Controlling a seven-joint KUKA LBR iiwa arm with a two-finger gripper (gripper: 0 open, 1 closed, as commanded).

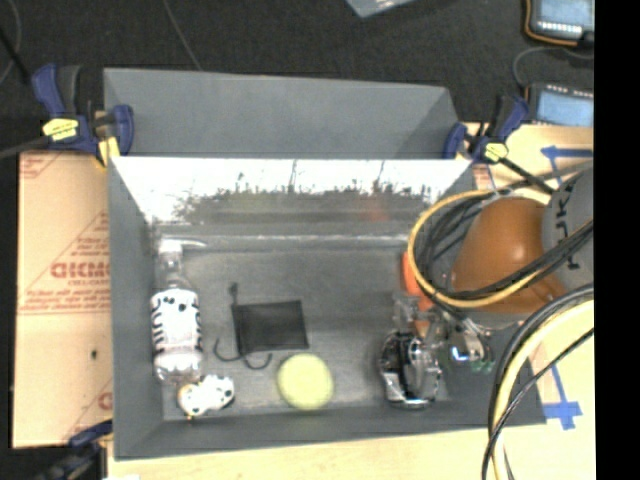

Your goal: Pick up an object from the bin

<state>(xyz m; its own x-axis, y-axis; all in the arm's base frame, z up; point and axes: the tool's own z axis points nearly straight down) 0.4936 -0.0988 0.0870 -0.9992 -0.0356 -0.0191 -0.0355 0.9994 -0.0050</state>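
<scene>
Hand [408,370] low over the right near floor of the grey metal bin [130,268]; open or closed, cannot tell. Nothing visibly held. A shiny black-and-silver object lies nearest, right at it; the round yellow-green ball [304,381] lies farther left. Pick apparently not yet made.

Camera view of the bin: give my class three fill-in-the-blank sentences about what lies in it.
1. The bottle lies by the ____ wall of the bin in the view.
2. The yellow-green round thing beside the black pouch is a ____.
3. The gripper hangs over the bin's ____ side in the view.
Missing words: left; ball; right.
</scene>
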